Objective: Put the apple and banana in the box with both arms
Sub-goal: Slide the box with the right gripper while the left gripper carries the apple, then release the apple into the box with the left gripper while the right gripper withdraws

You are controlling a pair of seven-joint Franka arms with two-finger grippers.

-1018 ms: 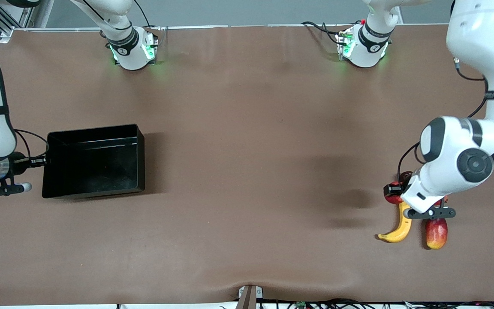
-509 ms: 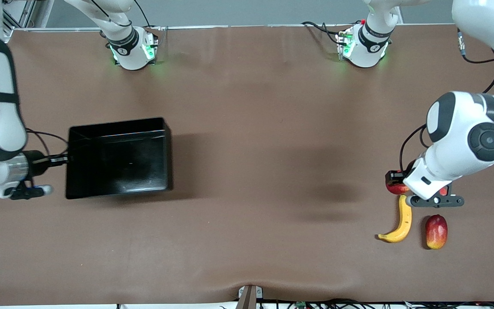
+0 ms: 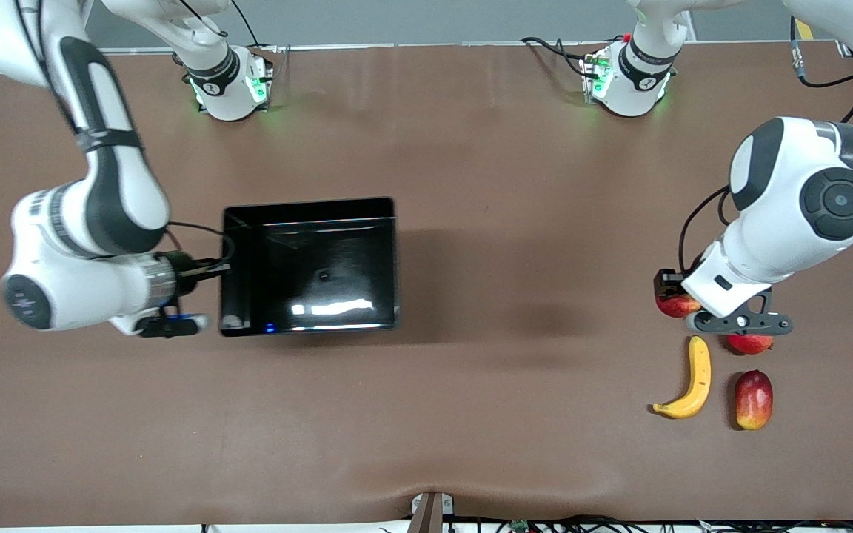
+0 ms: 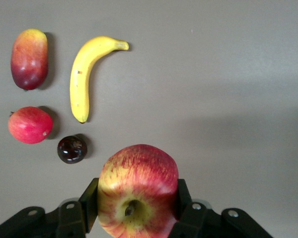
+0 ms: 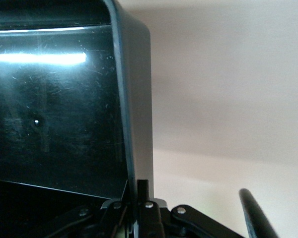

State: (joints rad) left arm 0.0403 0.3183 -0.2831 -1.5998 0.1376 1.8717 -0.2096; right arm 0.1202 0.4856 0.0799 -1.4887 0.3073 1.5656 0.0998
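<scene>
The red, yellow-streaked apple [image 4: 138, 191] is held between the fingers [image 4: 89, 198] of my left gripper [image 4: 137, 199], above the table at the left arm's end; it also shows in the front view [image 3: 677, 305] under the left gripper [image 3: 674, 296]. The yellow banana [image 3: 695, 379] lies on the table nearer the front camera, and shows in the left wrist view [image 4: 84, 74]. My right gripper [image 3: 221, 272] is shut on the end wall of the glossy black box [image 3: 308, 201], which is empty and near the table's middle. In the right wrist view the right gripper [image 5: 137, 187] clamps the box's wall [image 5: 136, 99].
A red-yellow mango-like fruit [image 3: 754, 400] lies beside the banana. A smooth pinkish-red round fruit [image 3: 749, 343] lies just under the left wrist. A small dark round fruit [image 4: 72, 149] lies near the banana's end. The arm bases [image 3: 230, 85] stand at the table's back edge.
The right arm has carried the box from its end of the table toward the middle. The left gripper, shut on the apple, has moved away from the banana and the front camera.
</scene>
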